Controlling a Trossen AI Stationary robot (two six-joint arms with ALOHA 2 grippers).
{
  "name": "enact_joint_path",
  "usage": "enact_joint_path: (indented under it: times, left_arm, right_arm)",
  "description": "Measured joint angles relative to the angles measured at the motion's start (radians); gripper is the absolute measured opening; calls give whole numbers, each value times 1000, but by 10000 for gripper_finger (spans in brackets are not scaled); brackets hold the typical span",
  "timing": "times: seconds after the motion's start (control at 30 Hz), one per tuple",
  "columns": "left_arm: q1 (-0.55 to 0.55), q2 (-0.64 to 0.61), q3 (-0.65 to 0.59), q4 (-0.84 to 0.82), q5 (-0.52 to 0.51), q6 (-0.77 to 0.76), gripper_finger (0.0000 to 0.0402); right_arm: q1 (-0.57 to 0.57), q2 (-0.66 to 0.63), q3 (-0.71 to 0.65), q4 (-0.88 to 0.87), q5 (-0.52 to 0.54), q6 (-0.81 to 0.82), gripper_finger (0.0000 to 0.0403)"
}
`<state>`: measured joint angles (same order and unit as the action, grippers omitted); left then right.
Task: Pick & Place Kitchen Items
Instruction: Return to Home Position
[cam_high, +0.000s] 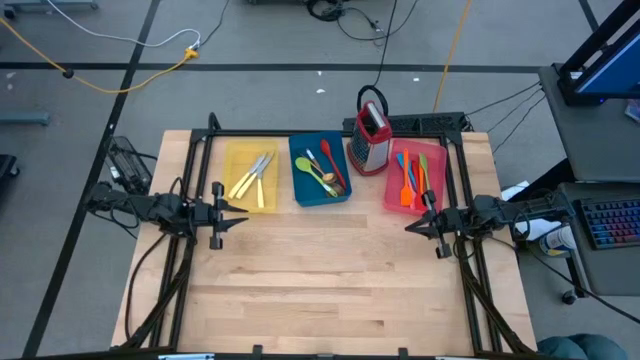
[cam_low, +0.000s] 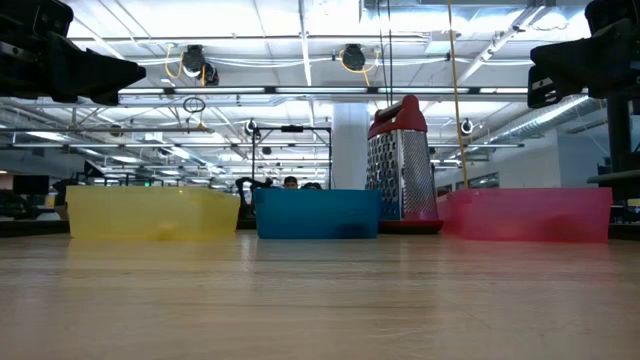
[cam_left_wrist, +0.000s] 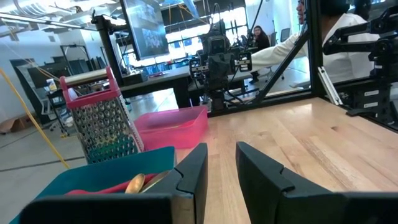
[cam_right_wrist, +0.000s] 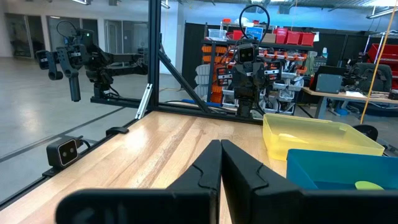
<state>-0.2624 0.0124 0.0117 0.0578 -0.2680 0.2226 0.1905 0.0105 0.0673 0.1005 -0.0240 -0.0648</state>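
Note:
The kitchen items lie in three trays along the table's far side. Cream-handled cutlery (cam_high: 252, 172) is in the yellow tray (cam_high: 232, 160). Green, red and gold spoons (cam_high: 323, 172) are in the blue tray (cam_high: 300, 188). Orange, red and green spatulas (cam_high: 412, 180) are in the pink tray (cam_high: 392, 200). My left gripper (cam_high: 243, 216) (cam_left_wrist: 221, 163) hovers open, above the table just near of the yellow tray. My right gripper (cam_high: 408, 227) (cam_right_wrist: 221, 149) hovers shut, near of the pink tray. The two grippers point toward each other.
A metal box grater with a red handle (cam_high: 372, 140) (cam_low: 402, 160) stands upright between the blue and pink trays at the far edge. A black frame (cam_high: 330, 130) surrounds the table. Bare wooden tabletop (cam_high: 330, 280) stretches between and near of the grippers. People sit in the room beyond.

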Motion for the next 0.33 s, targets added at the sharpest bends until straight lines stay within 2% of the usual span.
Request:
enact_joint_path:
  times: [0.33]
  left_arm:
    - [0, 0, 0, 0, 0, 3, 88]
  right_arm:
    - [0, 0, 0, 0, 0, 0, 4]
